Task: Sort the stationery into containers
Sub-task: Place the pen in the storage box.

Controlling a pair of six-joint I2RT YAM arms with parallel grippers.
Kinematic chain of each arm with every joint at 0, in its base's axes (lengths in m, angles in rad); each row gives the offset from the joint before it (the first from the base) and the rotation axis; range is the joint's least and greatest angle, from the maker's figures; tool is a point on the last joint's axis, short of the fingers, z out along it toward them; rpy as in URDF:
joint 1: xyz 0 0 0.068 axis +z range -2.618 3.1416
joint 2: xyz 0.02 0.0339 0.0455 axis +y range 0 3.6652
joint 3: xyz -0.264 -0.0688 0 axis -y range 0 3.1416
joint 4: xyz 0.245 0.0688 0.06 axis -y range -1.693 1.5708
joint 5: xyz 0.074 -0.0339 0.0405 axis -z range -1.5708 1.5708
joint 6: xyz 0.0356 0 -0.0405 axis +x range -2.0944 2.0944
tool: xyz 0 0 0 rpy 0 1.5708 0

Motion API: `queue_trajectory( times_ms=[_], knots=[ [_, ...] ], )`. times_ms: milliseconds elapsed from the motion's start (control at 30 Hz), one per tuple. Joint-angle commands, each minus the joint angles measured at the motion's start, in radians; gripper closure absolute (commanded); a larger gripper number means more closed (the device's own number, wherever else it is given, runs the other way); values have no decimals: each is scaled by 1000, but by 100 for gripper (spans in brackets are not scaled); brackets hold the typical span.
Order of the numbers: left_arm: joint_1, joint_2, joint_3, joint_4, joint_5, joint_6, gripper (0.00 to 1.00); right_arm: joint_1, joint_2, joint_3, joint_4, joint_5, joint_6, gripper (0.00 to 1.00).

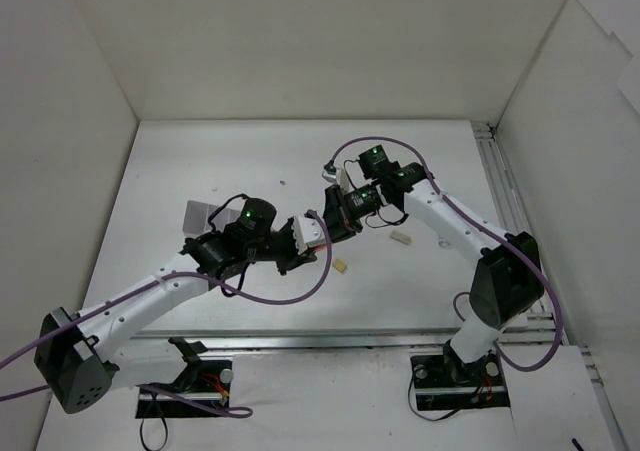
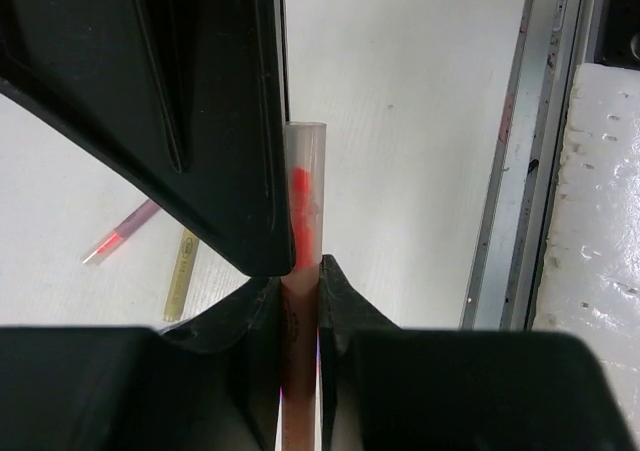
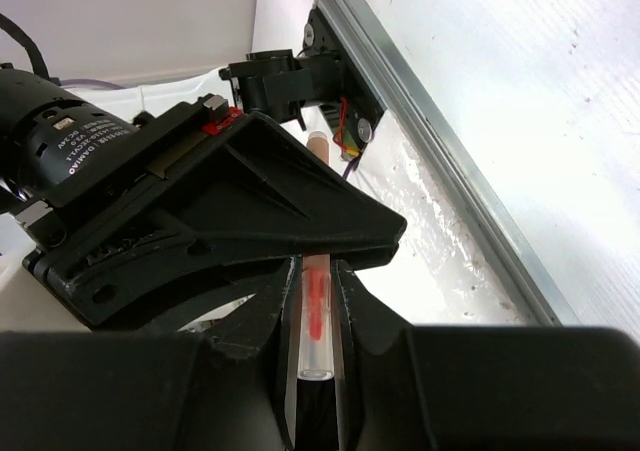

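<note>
Now, left gripper point(image 2: 300, 293): clamped on the pink-red pen point(image 2: 303, 206)
right gripper point(image 3: 316, 306): clamped on the same pen
tan eraser point(image 1: 341, 266): on table point(image 1: 250, 156), nearby

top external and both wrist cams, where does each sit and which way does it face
top external: above and behind the left arm and right arm, looking down on the table; both show whole, left hand meeting right hand.
left wrist: on the left arm, looking along its own fingers to the table; the right hand fills the top left.
right wrist: on the right arm, looking along its own fingers at the left hand.
shared: both wrist views show the pink-red pen both hands grip.
</note>
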Motion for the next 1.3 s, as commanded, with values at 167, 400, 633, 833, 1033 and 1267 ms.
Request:
queue_trajectory(
  times_ms=[167,400,633,833,1033,1267],
  knots=[
    [16,-71,-28,143,-107,-51,100,-24,-86,71,-28,37,-33,53],
    [16,-168,-111,213,-299,-115,100,-112,-238,121,-29,397,2,2],
    [169,-355,-277,420,-777,-396,100,-178,-451,-13,7,723,21,2],
    [318,-435,-392,630,-982,-583,100,-193,-513,-86,29,765,-16,2],
    [467,-348,-386,681,-1047,-703,100,-211,-520,-116,29,778,-42,2],
    [592,-240,-372,745,-949,-740,100,-236,-536,-143,29,782,-57,2]
  ],
)
